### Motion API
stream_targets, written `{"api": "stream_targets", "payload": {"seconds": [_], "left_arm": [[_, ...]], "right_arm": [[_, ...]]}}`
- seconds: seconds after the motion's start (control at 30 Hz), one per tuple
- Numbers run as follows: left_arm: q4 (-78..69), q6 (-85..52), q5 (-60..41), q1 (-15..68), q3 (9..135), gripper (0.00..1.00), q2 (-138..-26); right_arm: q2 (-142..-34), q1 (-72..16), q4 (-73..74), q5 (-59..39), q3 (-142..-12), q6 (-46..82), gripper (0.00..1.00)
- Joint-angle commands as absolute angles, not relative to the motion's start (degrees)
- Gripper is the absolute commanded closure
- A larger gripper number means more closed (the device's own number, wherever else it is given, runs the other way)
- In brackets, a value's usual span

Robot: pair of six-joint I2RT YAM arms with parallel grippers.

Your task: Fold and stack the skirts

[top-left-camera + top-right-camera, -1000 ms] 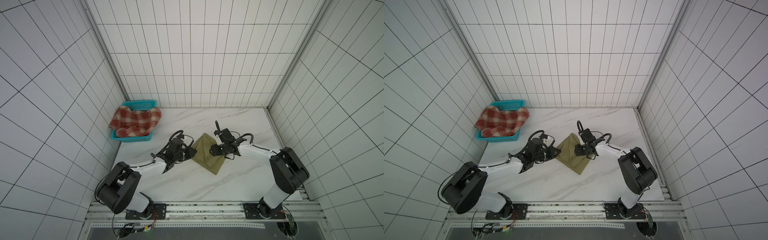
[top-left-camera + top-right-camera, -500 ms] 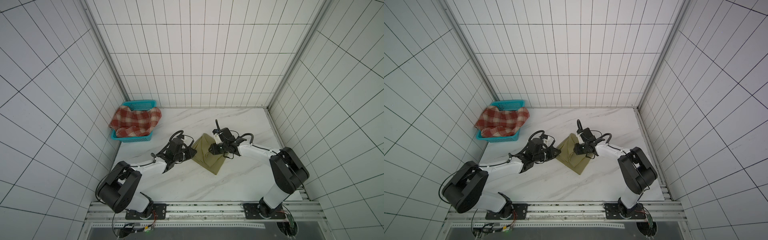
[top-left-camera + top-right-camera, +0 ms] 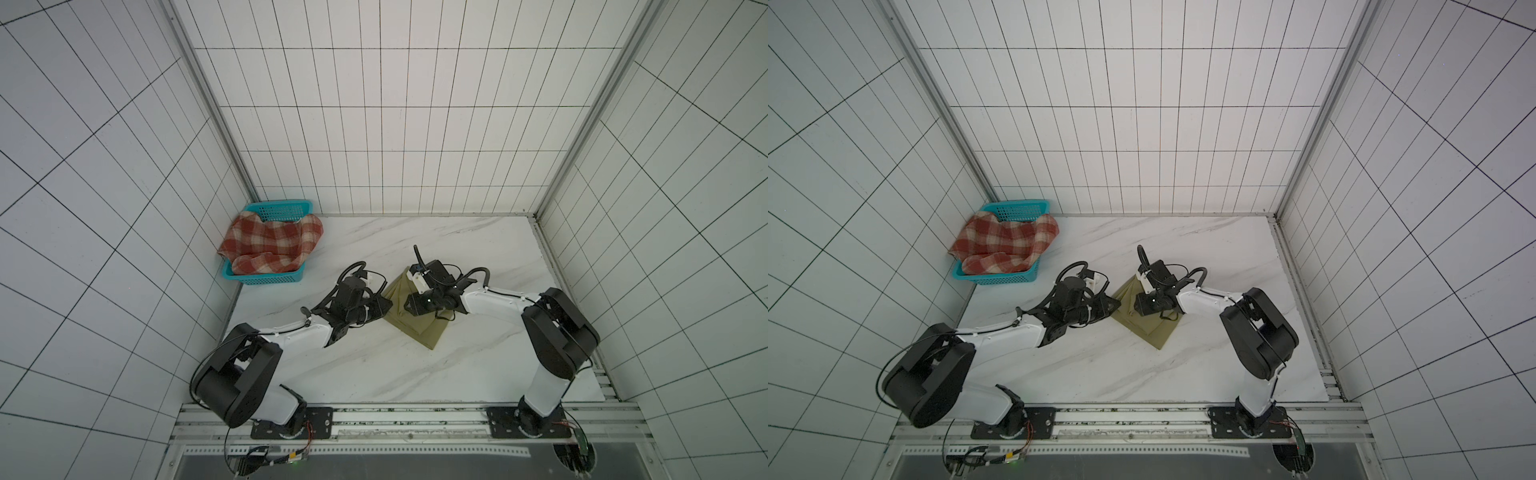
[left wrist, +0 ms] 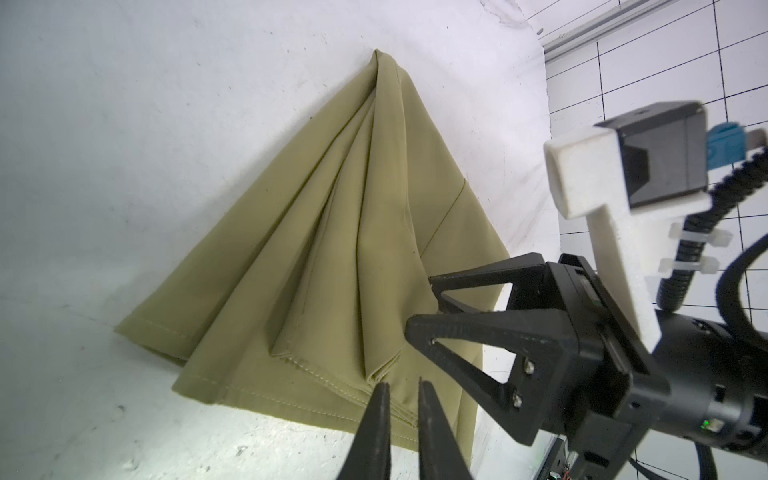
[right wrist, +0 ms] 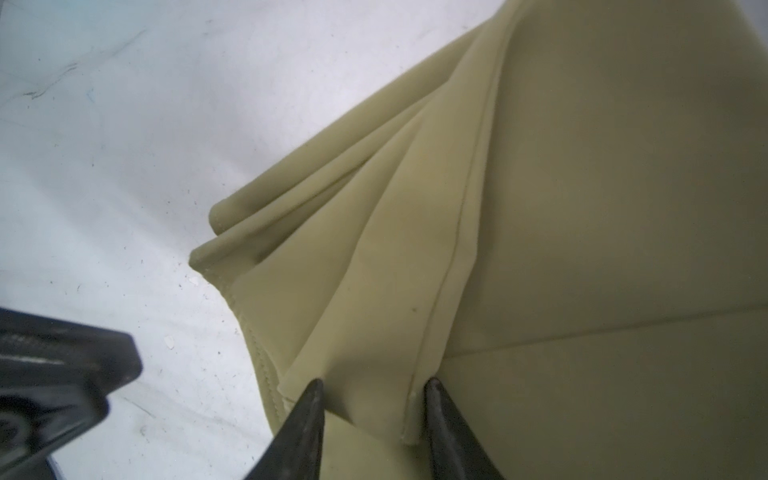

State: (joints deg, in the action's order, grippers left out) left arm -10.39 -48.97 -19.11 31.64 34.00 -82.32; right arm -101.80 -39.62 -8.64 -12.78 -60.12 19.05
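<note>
Two arms [image 3: 291, 336] [image 3: 498, 301] reach low, elbows bent, meeting over the olive skirt [image 3: 419, 332] on the table [image 3: 478, 249]; plaid skirt [image 3: 270, 245] heaped in the basket [image 3: 266, 277]. Right gripper [image 5: 374, 384] spread astride a fold, shifted toward the left arm since a second ago. Left gripper [image 4: 402, 384] nearly pressed together at the hem, unmoved.

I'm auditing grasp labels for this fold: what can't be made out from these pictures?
Left gripper, left wrist view: jaws nearly together at the hem of the olive skirt; whether they pinch it is unclear.
Right gripper, right wrist view: fingers cut off by the picture's edge; contact with the cloth unclear.
Plaid skirt, both top views: underside hidden inside the teal basket.
</note>
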Motion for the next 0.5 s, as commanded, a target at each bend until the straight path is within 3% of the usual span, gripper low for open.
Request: {"api": "stream_targets", "payload": {"seconds": [0.0, 0.47], "left_arm": [[-10.24, -48.16, -18.16, 31.20, 33.45, 0.85, -80.80], [-9.37, -47.06, -17.96, 30.59, 34.47, 0.85, -80.97]], "right_arm": [[-102.01, -41.10, -7.91, -13.40, -66.37, 18.80, 0.55], [-100.87, -42.53, -6.97, -14.38, -67.58, 19.28, 0.47]]}}
